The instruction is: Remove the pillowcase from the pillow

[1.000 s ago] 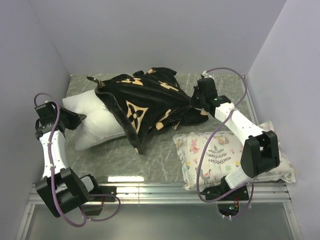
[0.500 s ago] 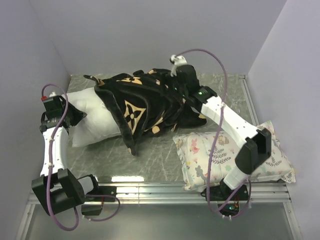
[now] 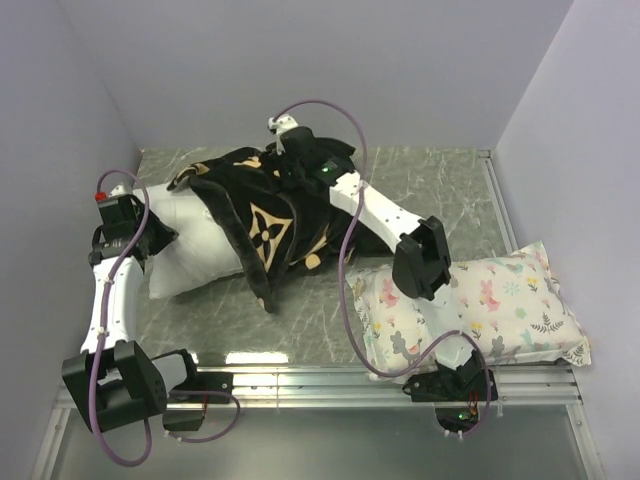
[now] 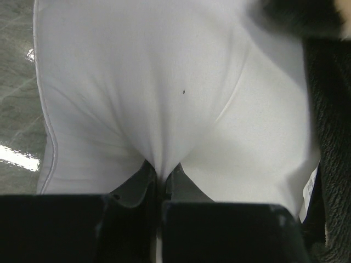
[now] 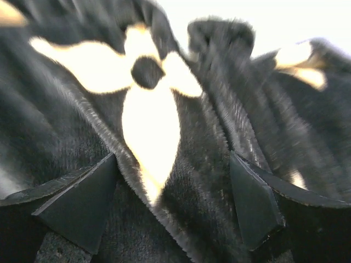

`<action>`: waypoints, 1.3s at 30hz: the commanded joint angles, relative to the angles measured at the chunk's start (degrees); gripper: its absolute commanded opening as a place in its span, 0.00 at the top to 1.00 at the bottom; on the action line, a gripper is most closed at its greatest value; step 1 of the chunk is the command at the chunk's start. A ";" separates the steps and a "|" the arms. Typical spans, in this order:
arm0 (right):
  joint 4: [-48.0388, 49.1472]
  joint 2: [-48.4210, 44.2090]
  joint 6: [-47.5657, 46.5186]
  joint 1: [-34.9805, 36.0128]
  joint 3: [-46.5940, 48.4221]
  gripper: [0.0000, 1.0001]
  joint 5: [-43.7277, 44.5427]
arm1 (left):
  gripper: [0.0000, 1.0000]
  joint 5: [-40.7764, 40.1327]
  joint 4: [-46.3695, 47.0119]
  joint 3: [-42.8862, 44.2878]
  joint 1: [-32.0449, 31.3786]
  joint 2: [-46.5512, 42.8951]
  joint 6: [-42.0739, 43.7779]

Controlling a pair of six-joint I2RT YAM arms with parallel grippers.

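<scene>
The right gripper [image 5: 171,186] has released, its jaws now apart, and crossed over the pillowcase [image 3: 265,215], likely to regrasp. The left gripper [image 4: 160,174] stays clamped on the pillow [image 3: 195,255], whose bare end sticks out beside the pillowcase.

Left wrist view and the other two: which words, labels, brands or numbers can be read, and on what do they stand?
No text is readable.
Small white tag on the large plain white stuffed pillow: print too blurred to read.
Black plush pillowcase: tan flower and star motifs only, no letters.
</scene>
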 commanded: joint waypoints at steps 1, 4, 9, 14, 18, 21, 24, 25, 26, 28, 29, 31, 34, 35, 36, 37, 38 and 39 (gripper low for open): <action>-2.20 -0.02 -1.58 1.35 1.48 0.14 4.25 | 0.99 1.19 1.69 -0.79 -1.28 -1.36 0.88; -4.22 1.12 -1.05 0.91 2.27 0.43 10.13 | 0.99 0.14 1.08 0.17 -1.28 -1.62 0.18; -9.13 -1.33 5.44 -4.18 1.57 1.00 19.37 | 1.00 -0.49 1.43 -0.08 -0.24 -3.11 -2.19; -10.64 -11.78 16.76 -19.87 -10.69 1.00 16.58 | 1.00 1.54 2.13 -2.55 5.48 -4.78 -4.30; -5.12 -19.43 21.53 -30.11 -21.27 1.00 4.98 | 1.00 -0.83 1.95 -3.87 7.24 -7.24 -5.18; -3.79 -22.60 20.05 -28.98 -24.88 1.00 2.42 | 1.00 0.65 2.83 -3.78 7.42 -6.90 -6.67; 0.16 -25.32 18.90 -25.38 -28.48 1.00 -0.39 | 1.00 4.26 4.07 -1.24 7.33 -5.32 -7.64; 0.52 -25.85 18.73 -24.41 -29.19 1.00 -0.66 | 1.00 4.96 4.24 -0.27 7.24 -5.05 -7.47; 0.35 -26.03 18.64 -23.19 -29.46 1.00 -0.66 | 0.99 4.97 3.28 1.13 7.16 -4.53 -7.12; 0.52 -26.29 18.55 -20.20 -29.89 1.00 -0.93 | 0.89 6.54 2.57 6.05 6.54 -2.60 -5.72; 0.43 -26.21 18.90 -19.14 -30.42 1.00 -0.05 | 0.82 7.07 1.35 9.89 6.02 -0.94 -5.28; 0.78 -26.21 19.34 -17.65 -31.12 1.00 0.04 | 0.45 3.58 -1.28 14.22 1.81 0.39 -3.79; 0.70 -25.86 20.57 -16.85 -32.18 1.00 0.22 | 0.01 -10.20 -6.38 20.20 -8.64 0.23 -2.73; 0.78 -25.77 20.74 -16.76 -32.79 1.00 0.22 | 0.01 -13.20 -7.44 20.91 -10.84 -0.04 -2.90; 0.96 -25.86 20.83 -16.85 -33.15 1.00 0.39 | 0.01 -15.05 -9.36 20.83 -13.91 -1.08 -3.42; 1.05 -26.03 20.75 -16.85 -33.67 0.98 0.65 | 0.01 -16.38 -9.64 19.78 -14.98 -1.79 -4.73; 1.14 -26.21 20.57 -16.76 -33.94 0.93 0.83 | 0.01 -16.57 -9.47 18.29 -16.12 -2.76 -5.70; 1.31 -26.30 20.74 -16.85 -34.11 0.84 0.83 | 0.01 -17.09 -8.43 14.19 -19.53 -5.03 -6.58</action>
